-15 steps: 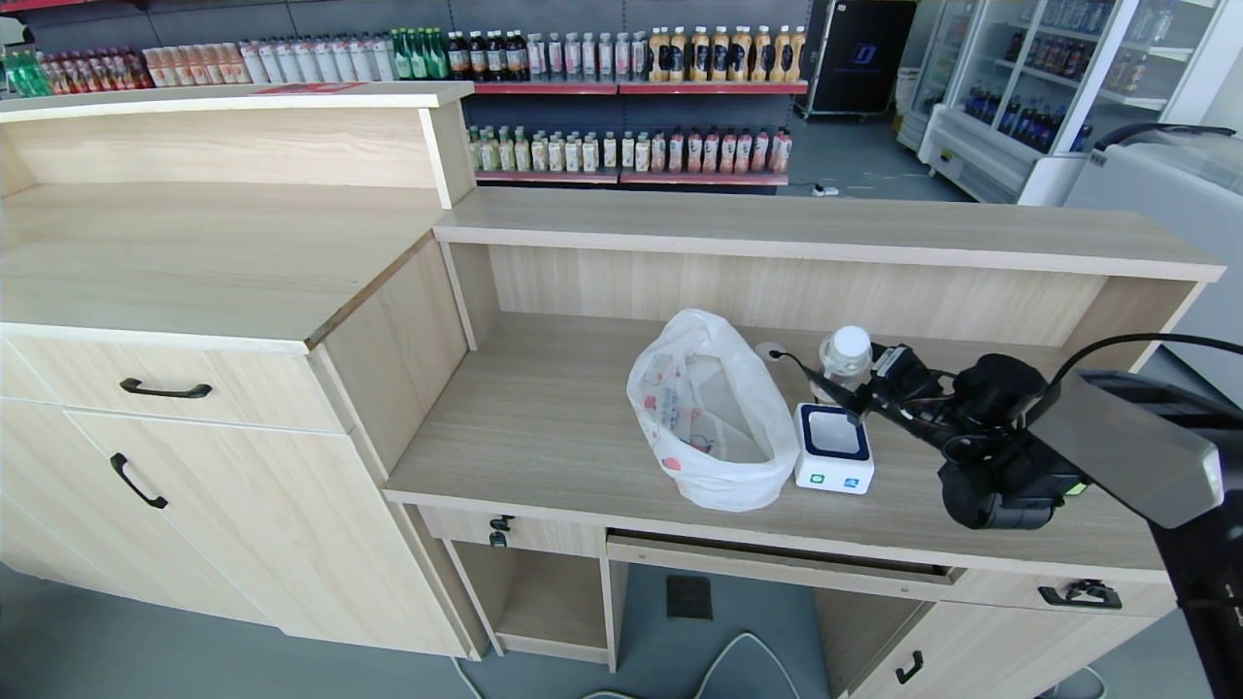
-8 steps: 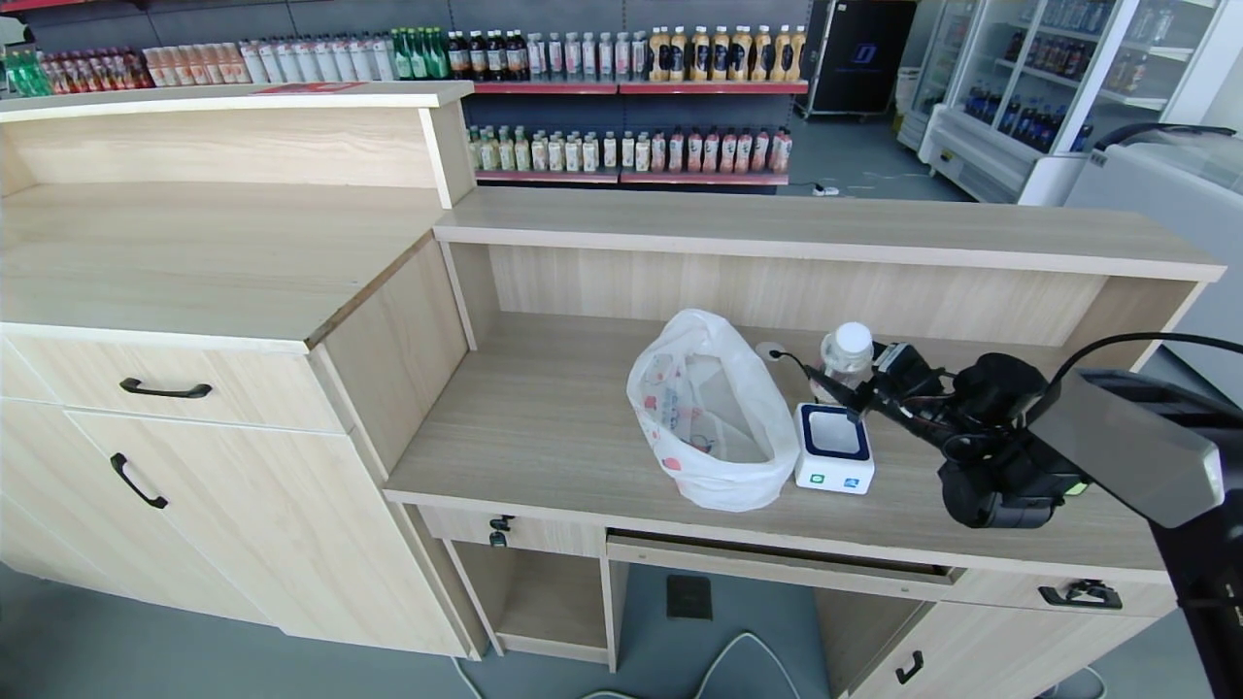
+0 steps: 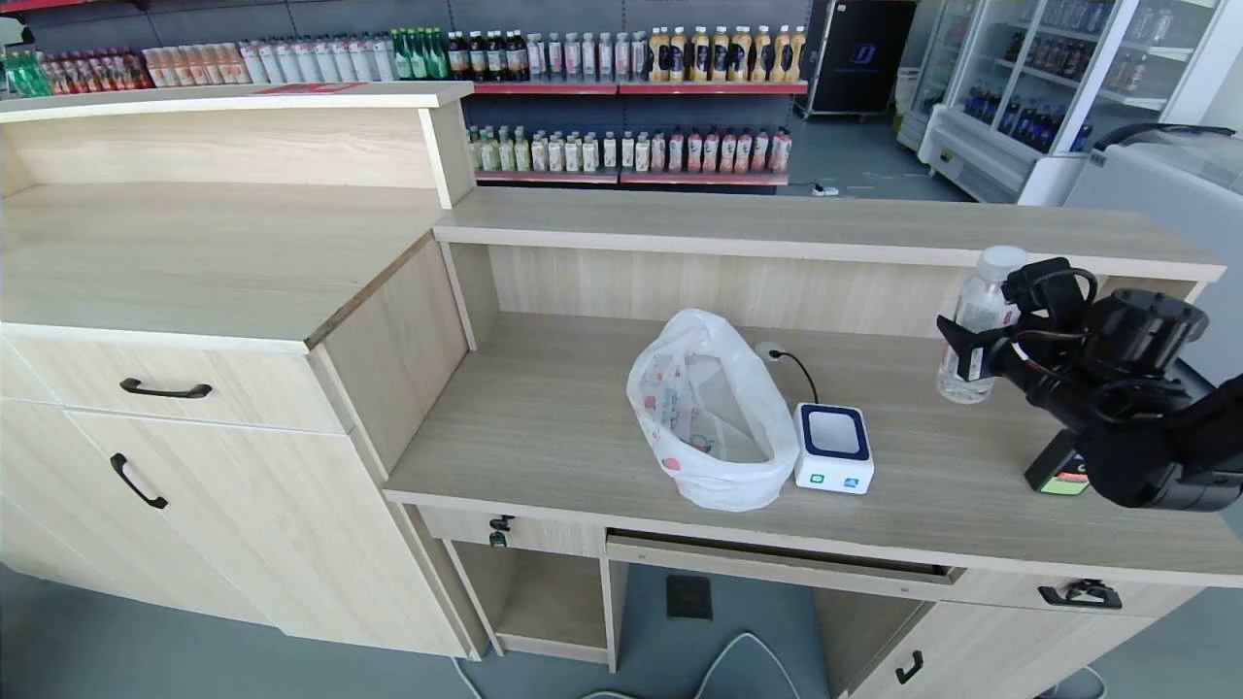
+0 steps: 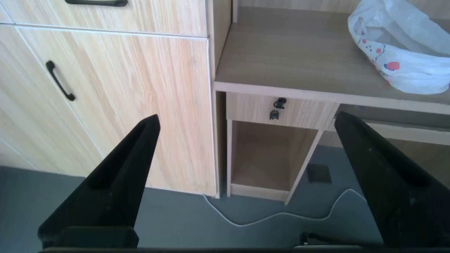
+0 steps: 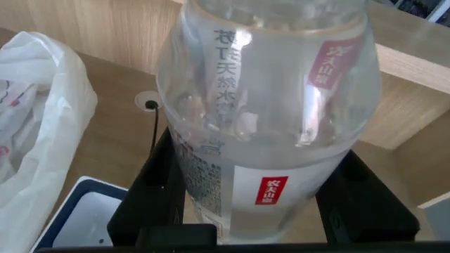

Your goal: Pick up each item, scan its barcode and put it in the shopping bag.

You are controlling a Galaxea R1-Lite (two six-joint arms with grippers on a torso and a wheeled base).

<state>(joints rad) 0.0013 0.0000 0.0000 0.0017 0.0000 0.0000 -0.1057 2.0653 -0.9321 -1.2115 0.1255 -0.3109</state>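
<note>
On the right side of the wooden checkout counter (image 3: 544,427), off its surface: one clear water bottle (image 3: 981,291), white cap, red-and-white label, held about upright. Holder: right gripper (image 3: 974,351), its black fingers (image 5: 151,193) clamped against opposite sides of the bottle's lower body, with the bottle (image 5: 267,105) standing between them. Position of the bottle: to the right of the scanner and well apart from the shopping bag, in front of the counter's raised back panel. Shopping bag (image 3: 714,413): white plastic with a small red print, mouth open, standing at mid-counter near the front edge. Scanner (image 3: 833,447): small white box with a dark-framed top window, just beside the bag on its right; a thin black cable (image 3: 801,369) runs from behind it to a round port in the counter. Left gripper (image 4: 246,118): fingers spread wide, nothing between them, held high above the level of the counter top, with the cabinet doors and the open niche under the counter below and beyond, and the bag (image 4: 401,49) on the counter beyond. Background: shelves of bottled drinks (image 3: 621,53); glass-door coolers (image 3: 1029,78) at the right.
</note>
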